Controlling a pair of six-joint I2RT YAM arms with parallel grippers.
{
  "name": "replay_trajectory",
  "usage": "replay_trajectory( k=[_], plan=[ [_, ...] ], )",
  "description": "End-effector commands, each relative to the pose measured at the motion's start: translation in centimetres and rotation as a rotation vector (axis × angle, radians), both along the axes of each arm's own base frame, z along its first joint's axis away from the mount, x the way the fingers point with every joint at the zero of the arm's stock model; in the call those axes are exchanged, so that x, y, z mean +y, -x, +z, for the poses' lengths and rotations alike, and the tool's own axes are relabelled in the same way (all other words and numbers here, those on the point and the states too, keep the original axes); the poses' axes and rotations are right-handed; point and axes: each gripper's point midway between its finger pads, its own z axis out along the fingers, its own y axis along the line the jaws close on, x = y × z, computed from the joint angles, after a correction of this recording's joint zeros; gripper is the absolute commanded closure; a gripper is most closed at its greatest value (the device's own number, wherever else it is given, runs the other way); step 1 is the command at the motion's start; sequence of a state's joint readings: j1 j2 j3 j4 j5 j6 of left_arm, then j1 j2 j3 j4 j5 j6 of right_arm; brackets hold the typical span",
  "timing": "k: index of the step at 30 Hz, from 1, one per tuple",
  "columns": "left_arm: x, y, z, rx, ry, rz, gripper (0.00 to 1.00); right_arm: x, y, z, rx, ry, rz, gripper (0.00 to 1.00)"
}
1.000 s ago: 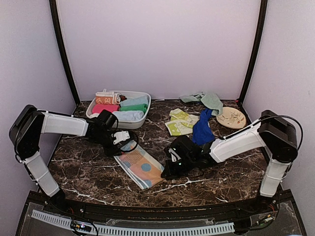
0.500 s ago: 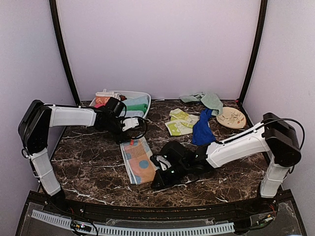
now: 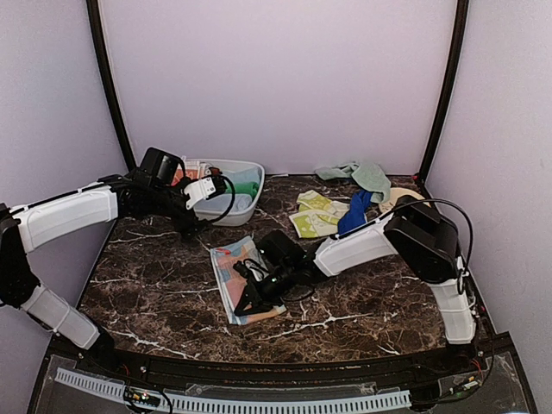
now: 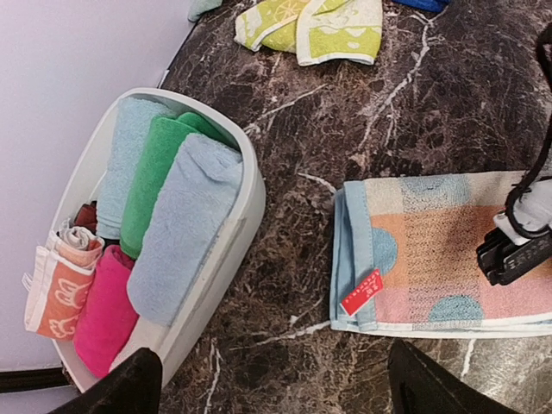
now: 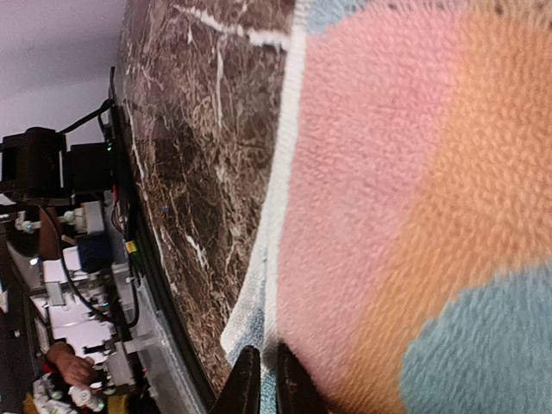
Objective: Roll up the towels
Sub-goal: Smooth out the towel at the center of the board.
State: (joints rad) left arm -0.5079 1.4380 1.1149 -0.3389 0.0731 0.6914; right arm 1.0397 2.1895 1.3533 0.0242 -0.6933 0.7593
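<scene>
A light-blue towel with orange and pink patches lies folded flat on the marble, with a red tag at its far end. My right gripper rests on its near end. In the right wrist view the gripper is shut on the towel's edge. My left gripper hovers between the tub and the towel. In the left wrist view it is open and empty. Yellow-green, dark blue and mint towels lie at the back right.
A white oval tub at the back left holds several rolled towels. A beige disc is partly hidden behind the right arm. The table's front edge lies just past the towel's near end.
My left gripper let go of the towel's far end and rose back toward the tub. My right gripper slid left onto the towel's near end. The towel now lies straighter.
</scene>
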Motion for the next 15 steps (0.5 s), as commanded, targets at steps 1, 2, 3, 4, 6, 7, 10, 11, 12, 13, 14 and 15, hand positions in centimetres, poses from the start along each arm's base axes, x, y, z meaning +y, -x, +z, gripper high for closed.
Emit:
replay_trajectory(
  k=[1,2,3,4,6,7,10,11,12,13,14,15],
  plan=[
    [0.3,3.3,-2.4,0.14,-0.015,-0.059,0.09,-0.4,1.0,-2.2,0.064,0.035,0.053,0.92],
    [0.2,3.8,-2.7,0.161,-0.013,-0.072,0.1,-0.4,1.0,-2.2,0.069,0.04,0.053,0.92],
    [0.1,4.3,-2.9,0.183,-0.008,-0.089,0.1,-0.2,0.8,-1.9,0.066,0.039,0.052,0.91],
    [0.0,4.8,-3.0,0.201,-0.006,-0.099,0.11,0.2,0.6,-1.0,0.065,0.016,0.056,0.9],
    [-0.3,5.6,-3.2,0.225,-0.001,-0.126,0.12,0.9,-0.4,1.7,0.051,-0.045,0.054,0.86],
    [-0.4,6.0,-3.2,0.235,0.002,-0.139,0.13,1.1,-1.3,3.4,0.041,-0.08,0.047,0.85],
    [-0.5,7.0,-2.7,0.251,0.015,-0.168,0.14,0.9,-4.8,7.4,-0.005,-0.162,-0.004,0.8],
    [-0.5,7.2,-2.5,0.252,0.019,-0.173,0.14,0.6,-6.2,7.9,-0.014,-0.17,-0.028,0.79],
    [-0.5,7.5,-2.3,0.253,0.023,-0.179,0.14,0.4,-7.6,7.9,-0.025,-0.167,-0.05,0.78],
    [-0.5,7.8,-2.2,0.255,0.027,-0.189,0.14,0.3,-8.7,7.6,-0.037,-0.154,-0.067,0.77],
    [-0.5,8.2,-2.3,0.265,0.03,-0.197,0.14,0.5,-9.8,7.1,-0.059,-0.141,-0.073,0.77],
    [-0.6,8.5,-2.4,0.271,0.033,-0.207,0.15,0.4,-10.6,5.5,-0.057,-0.09,-0.079,0.77]
  ],
)
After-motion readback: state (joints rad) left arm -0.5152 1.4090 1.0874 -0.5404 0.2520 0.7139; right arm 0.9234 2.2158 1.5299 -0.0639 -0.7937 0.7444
